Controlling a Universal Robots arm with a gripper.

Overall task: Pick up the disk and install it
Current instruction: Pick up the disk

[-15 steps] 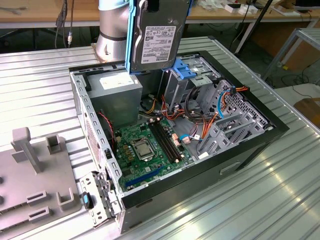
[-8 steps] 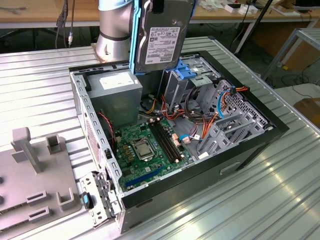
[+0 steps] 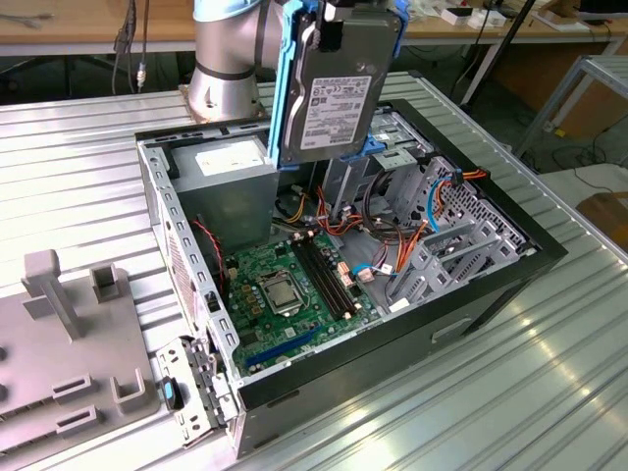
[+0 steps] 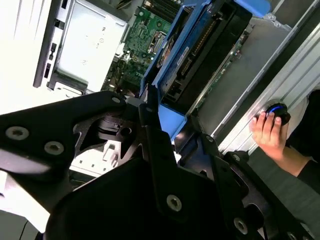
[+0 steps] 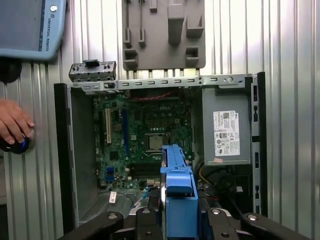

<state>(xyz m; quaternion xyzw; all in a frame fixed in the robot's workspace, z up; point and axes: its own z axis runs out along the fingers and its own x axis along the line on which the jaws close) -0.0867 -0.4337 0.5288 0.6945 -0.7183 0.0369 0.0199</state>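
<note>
Presently, transfer is in hand: the black gripper [image 5: 180, 212], clamped on the silvery-labelled, blue-railed rectangular disk [image 3: 339, 98], holds it upright at the exterior view's upper centre above the open grey metal computer case [image 3: 177, 226]; seating likely demands squared rails.

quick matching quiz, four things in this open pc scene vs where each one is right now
1 grey hard disk with blue plastic rails
2 grey metal power supply box
3 green circuit board
4 person's hand

a flat on the floor of the open black computer case
b on a round dark button on the ribbed metal table
c upright in the air above the case
d in a corner of the case

Pairs: 1-c, 2-d, 3-a, 4-b
</note>
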